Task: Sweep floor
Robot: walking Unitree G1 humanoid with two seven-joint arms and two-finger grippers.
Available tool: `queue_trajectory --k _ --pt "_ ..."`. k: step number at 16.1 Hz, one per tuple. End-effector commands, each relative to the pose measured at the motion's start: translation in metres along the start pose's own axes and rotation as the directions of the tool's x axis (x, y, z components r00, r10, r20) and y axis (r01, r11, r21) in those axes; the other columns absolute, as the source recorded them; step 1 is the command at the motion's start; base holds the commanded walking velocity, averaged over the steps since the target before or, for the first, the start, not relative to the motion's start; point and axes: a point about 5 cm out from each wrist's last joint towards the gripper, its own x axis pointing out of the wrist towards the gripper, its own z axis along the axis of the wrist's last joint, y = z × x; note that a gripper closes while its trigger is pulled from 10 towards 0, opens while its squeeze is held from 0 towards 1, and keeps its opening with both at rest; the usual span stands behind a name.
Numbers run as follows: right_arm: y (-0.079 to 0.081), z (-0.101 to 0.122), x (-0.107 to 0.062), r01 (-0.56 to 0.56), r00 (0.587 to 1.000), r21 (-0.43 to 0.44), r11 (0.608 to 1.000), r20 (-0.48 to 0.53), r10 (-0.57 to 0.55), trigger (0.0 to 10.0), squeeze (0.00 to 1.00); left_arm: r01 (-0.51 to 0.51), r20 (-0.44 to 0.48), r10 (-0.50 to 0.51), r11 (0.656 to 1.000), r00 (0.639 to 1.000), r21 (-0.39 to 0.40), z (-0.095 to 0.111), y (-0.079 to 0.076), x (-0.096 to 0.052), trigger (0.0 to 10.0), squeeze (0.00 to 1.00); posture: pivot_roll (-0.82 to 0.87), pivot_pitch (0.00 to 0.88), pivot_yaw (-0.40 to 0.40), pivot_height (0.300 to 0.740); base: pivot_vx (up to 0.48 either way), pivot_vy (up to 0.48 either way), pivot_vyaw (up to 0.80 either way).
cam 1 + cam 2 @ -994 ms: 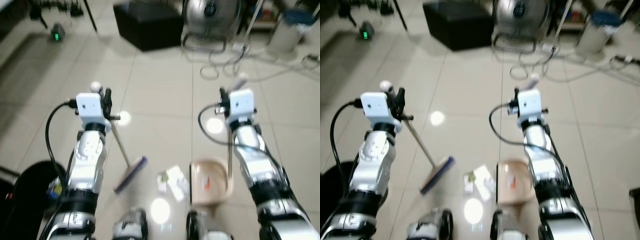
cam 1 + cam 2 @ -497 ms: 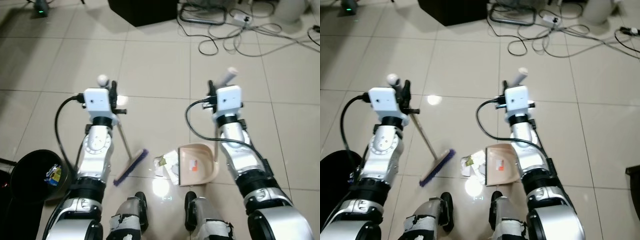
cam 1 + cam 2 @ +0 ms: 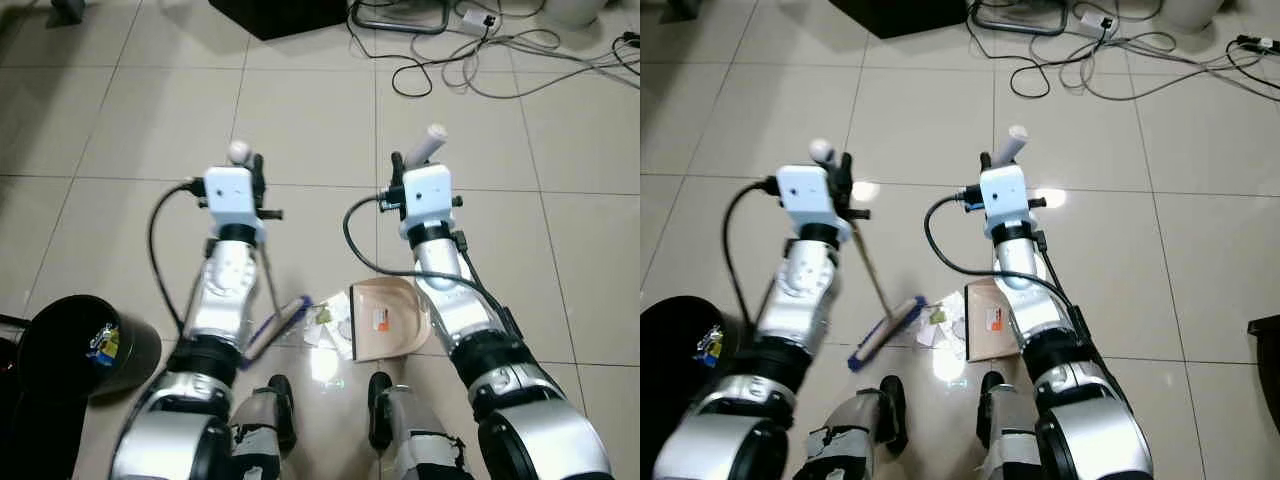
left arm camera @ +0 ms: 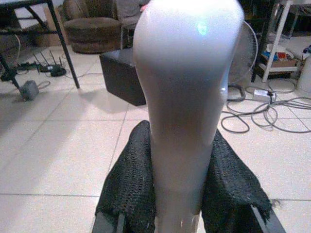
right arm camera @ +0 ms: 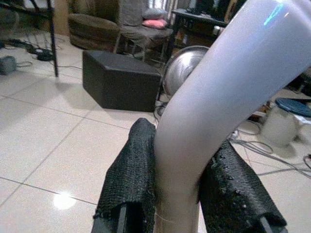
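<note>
My left gripper (image 3: 248, 170) is shut on the white handle (image 4: 187, 97) of a broom. Its thin stick slants down to the blue-bristled broom head (image 3: 278, 322) on the tiled floor. My right gripper (image 3: 414, 162) is shut on the white, bent handle (image 5: 214, 97) of a beige dustpan (image 3: 385, 318), which rests on the floor by my feet. Scraps of white and greenish paper litter (image 3: 325, 322) lie between the broom head and the pan's open edge, touching or nearly touching both.
A black bin (image 3: 85, 345) holding some rubbish stands at my lower left. Cables (image 3: 470, 65) trail over the tiles at the far right, and a black box (image 3: 285, 12) sits at the far edge. My two feet (image 3: 270, 410) are just behind the litter.
The camera has tilted down and nearer. My left arm has swung right, bringing the broom head closer to the litter and the dustpan. Both grips are unchanged.
</note>
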Motion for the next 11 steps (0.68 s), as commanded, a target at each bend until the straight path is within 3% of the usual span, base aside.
queue_trajectory --k 1,3,6,11 --pt "0.008 -0.014 -0.008 -0.022 0.997 -0.021 1.000 -0.078 0.020 10.0 0.00 -0.030 -0.058 0.028 0.999 0.998 -0.041 -0.014 -0.005 -0.010 10.0 0.00 0.06 0.410 0.043 0.740 0.000 0.000 0.00" --pt "0.008 -0.013 -0.005 0.007 0.996 0.000 1.000 -0.091 -0.007 10.0 0.00 -0.126 -0.052 0.120 0.983 0.991 -0.137 -0.005 -0.012 -0.004 10.0 0.00 0.06 0.416 0.046 0.740 0.000 0.000 0.00" --pt "0.011 -0.016 -0.006 0.011 0.993 0.011 1.000 -0.114 -0.010 10.0 0.00 -0.178 -0.027 0.178 0.949 0.984 -0.260 0.017 -0.019 0.008 10.0 0.00 0.07 0.402 0.044 0.740 0.000 0.000 0.00" --pt "0.005 -0.021 -0.007 0.041 0.989 0.030 0.999 -0.143 -0.036 10.0 0.00 -0.176 0.011 0.192 0.919 0.981 -0.352 0.042 -0.013 0.019 10.0 0.00 0.07 0.342 0.050 0.740 0.000 0.000 0.00"
